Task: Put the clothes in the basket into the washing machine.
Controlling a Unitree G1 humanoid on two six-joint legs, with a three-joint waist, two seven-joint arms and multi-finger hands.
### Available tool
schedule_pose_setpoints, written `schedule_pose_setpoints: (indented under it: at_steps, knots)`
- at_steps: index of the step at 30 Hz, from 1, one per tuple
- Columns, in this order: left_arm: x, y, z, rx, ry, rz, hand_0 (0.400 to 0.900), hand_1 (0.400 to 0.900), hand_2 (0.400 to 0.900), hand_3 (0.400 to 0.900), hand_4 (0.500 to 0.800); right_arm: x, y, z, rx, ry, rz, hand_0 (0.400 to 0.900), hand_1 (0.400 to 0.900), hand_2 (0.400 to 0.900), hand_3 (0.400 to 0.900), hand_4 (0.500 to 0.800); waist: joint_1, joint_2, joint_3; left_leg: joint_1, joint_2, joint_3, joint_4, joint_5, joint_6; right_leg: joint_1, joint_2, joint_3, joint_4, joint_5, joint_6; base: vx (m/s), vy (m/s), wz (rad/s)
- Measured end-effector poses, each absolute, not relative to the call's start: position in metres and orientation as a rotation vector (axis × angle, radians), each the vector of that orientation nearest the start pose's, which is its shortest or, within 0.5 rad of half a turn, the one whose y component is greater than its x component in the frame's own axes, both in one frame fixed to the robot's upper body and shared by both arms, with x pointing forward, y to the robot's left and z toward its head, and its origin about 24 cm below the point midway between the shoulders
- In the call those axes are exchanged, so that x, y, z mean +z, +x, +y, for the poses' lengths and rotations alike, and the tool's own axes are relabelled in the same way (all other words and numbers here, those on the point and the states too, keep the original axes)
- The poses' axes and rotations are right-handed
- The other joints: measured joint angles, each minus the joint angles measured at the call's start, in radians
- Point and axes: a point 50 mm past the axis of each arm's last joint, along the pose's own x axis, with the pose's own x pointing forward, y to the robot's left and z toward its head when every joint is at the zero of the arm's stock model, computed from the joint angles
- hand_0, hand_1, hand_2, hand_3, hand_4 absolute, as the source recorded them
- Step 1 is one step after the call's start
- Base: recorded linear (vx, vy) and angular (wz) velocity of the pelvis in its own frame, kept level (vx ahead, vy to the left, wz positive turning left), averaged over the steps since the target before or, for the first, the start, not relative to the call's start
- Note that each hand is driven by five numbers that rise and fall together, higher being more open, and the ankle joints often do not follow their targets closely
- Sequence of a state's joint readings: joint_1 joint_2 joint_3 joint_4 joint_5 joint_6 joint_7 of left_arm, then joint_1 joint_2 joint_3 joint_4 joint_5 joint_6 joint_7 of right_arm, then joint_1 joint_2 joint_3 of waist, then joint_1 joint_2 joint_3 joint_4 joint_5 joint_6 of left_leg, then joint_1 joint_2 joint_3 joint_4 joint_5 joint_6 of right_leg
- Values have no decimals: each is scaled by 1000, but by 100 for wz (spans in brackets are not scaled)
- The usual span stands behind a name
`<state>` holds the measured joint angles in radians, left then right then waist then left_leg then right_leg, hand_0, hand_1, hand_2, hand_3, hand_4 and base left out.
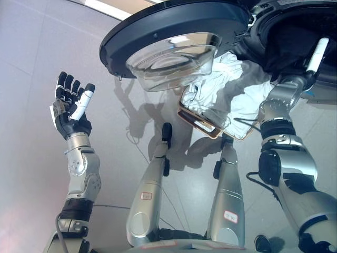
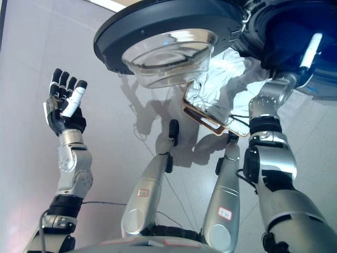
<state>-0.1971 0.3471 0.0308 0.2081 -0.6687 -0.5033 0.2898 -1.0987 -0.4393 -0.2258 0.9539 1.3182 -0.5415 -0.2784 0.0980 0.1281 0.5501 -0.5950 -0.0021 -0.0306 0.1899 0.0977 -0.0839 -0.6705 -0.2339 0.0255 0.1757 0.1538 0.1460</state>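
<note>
The left hand (image 1: 72, 108) is raised over the floor at far left, fingers straight and loosely spread, holding nothing, likely clear of the work. The washer door (image 1: 174, 39) hangs open. Beyond it white clothes (image 1: 231, 87) fill the basket (image 1: 202, 122). The right hand (image 1: 308, 66) reaches into the washing machine drum (image 1: 295, 31); its fingers' state can't be told.

Washing machine (image 1: 295, 31): dark round opening at upper right, with the right hand (image 1: 316, 55) reaching into it; round door (image 1: 174, 31) swung open, dark rim around a clear domed window, up and to the right of the raised left hand (image 1: 71, 108). Basket (image 1: 210, 124): brown-rimmed, on the floor just below the door, left of the right forearm. White clothes (image 1: 231, 87): crumpled, heaped in the basket.
</note>
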Motion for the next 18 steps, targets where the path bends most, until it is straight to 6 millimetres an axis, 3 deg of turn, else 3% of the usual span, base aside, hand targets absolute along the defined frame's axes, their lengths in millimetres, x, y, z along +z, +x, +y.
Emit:
schedule_pose_setpoints:
  at_steps: [7,14,15,18]
  knots:
    - [103,277,251,405,-382,-468,900,900,900,900,800,289,375,-298,-538,1228,-792,400,400,400,400,500,2,0,0,20,-1,1,-12,3,1,15,-2,-5,-2,0,0,0,0,0]
    - [103,276,251,405,-380,-468,900,900,900,900,800,293,373,-301,-569,1236,-789,400,400,400,400,500,6,2,-1,24,-1,-2,-31,12,0,14,-3,-9,-6,0,0,-2,-4,4]
    - [103,276,251,405,-380,-468,900,900,900,900,800,293,372,-303,-580,1229,-789,900,900,900,900,800,6,2,-1,24,-1,-3,-35,14,0,14,-3,-9,-7,0,0,-10,-13,4]
    - [103,276,251,404,-380,-469,900,900,900,900,800,295,370,-306,-607,1205,-792,900,900,900,900,800,6,2,-1,24,-1,-5,-40,16,0,14,-3,-13,-11,0,0,-3,-2,1]
